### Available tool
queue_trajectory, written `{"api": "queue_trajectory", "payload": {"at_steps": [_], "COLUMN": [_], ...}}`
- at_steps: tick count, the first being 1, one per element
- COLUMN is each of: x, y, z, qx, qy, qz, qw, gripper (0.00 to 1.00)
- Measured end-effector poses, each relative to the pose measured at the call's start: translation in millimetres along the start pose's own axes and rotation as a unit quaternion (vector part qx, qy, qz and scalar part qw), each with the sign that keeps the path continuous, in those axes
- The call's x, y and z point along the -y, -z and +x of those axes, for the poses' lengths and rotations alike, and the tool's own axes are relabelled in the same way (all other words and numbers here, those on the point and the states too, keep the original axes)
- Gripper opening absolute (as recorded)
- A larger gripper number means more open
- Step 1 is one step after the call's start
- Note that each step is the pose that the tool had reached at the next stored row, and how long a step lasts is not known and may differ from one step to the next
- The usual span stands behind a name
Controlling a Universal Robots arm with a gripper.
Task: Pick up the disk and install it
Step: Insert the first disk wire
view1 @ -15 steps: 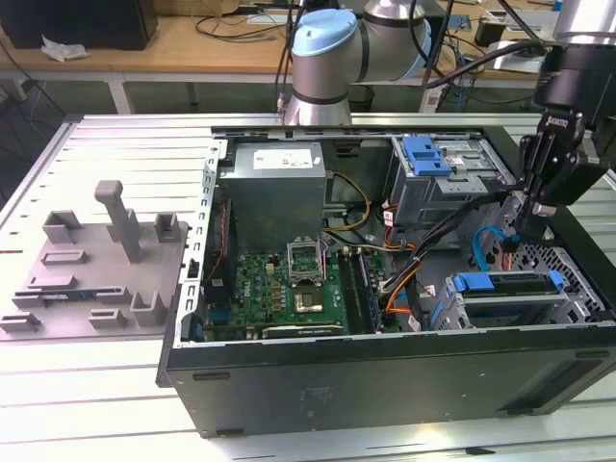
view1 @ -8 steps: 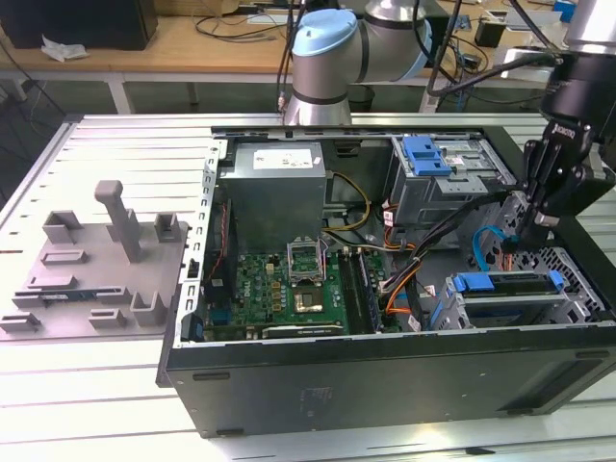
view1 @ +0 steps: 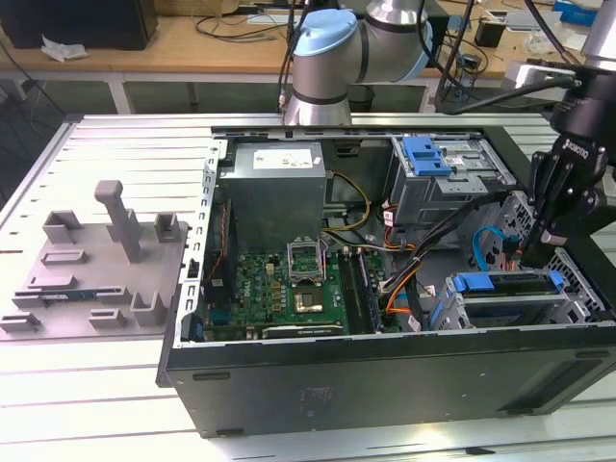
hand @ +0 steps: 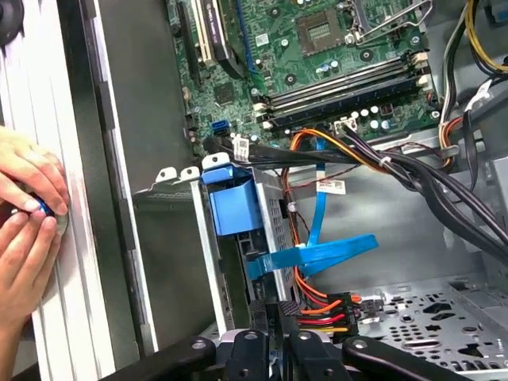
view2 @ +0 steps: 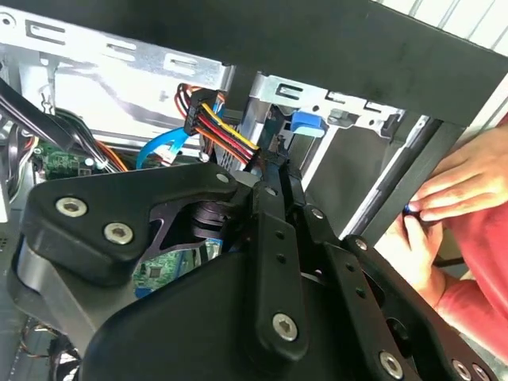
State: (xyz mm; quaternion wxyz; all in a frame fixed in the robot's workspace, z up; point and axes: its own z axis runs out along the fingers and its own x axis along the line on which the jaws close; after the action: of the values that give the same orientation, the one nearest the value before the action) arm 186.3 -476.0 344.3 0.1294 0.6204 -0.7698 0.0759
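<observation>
Your gripper [view1: 537, 248], fingers together beside the disk [view1: 505, 283] at the exterior view's right, could snag the power cable [hand: 319, 306] if pushed down.

light: bright, even | shadows: soft inside case [view1: 385, 375] | glare: table [view1: 87, 395]

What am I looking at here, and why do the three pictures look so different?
A robot arm works over an open computer case on a metal table. The exterior view stands off the arm; both wrist views ride on it, looking past its black end effector into the case. The end effector hangs close by the drive cage, where the disk with its blue frame appears seated. Whether it grips anything is unclear. A person's hands are beside the case.
</observation>
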Motion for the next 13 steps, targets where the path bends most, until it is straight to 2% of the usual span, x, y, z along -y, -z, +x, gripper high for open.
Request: {"api": "queue_trajectory", "payload": {"at_steps": [1,3,8,11,13], "x": [-0.4,-1.5,-5.5,-6.2,-6.5], "y": [0.3,0.6,0.5,0.8,0.7], "z": [0.3,0.8,2.2,3.4,4.0], "qx": [0.0013,0.0021,0.0071,0.0096,0.0102], "qy": [0.009,0.013,0.024,0.042,0.048], "qz": [0.0026,0.0036,0.0062,0.0113,0.0129], "qw": [1.0,0.9999,0.9997,0.999,0.9987], "gripper": [0.16,0.16,0.16,0.16,0.16]}}
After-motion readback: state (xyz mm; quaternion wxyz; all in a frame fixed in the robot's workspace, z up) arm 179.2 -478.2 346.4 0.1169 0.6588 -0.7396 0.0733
